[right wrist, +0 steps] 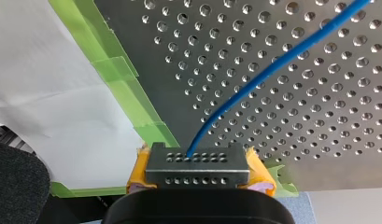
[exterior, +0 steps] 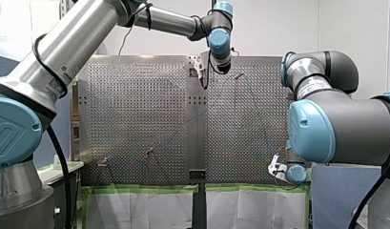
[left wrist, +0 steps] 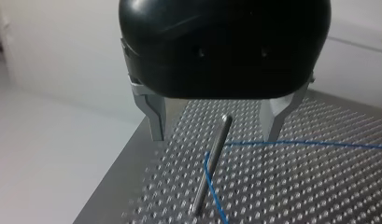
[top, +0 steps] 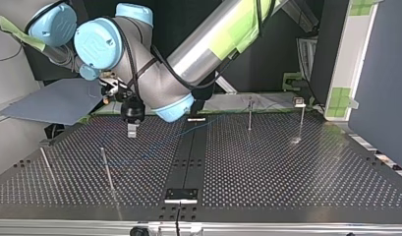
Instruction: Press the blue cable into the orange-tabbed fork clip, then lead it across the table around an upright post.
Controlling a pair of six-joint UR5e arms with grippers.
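**Cable bent round far post; left arm above it, right arm holding the end**

Left end effector (left wrist: 214, 135): black body, metal fingers spread wide, gripping nothing. It hangs clear above the worktop (left wrist: 319, 186), close to one edge.

Post (left wrist: 212, 163): directly ahead of the left end effector, in line with the gap between its fingers. Its long axis rises from the worktop and looks slightly leaning in the left wrist view.

Blue cable (left wrist: 296, 143): touches the post and turns round it there. One leg runs off across the worktop past one finger. The other drops down beside the post's foot.

Right end effector (right wrist: 198, 172): closed on the cable, with yellow pads either side of the perforated finger block. The cable leaves between them and curves out over the holes. This end effector sits at the worktop's edge, just beside the green tape (right wrist: 132, 102).

Key relation: the left arm is much nearer the post. The right arm is well apart from it but controls the cable's tension, so I judge any tightening of the wrap would come from the right.

Holders: the fork clip (top: 299, 102) and another beside it, on the far side in the top view. The clip is too small there to tell whether the cable is seated in it.
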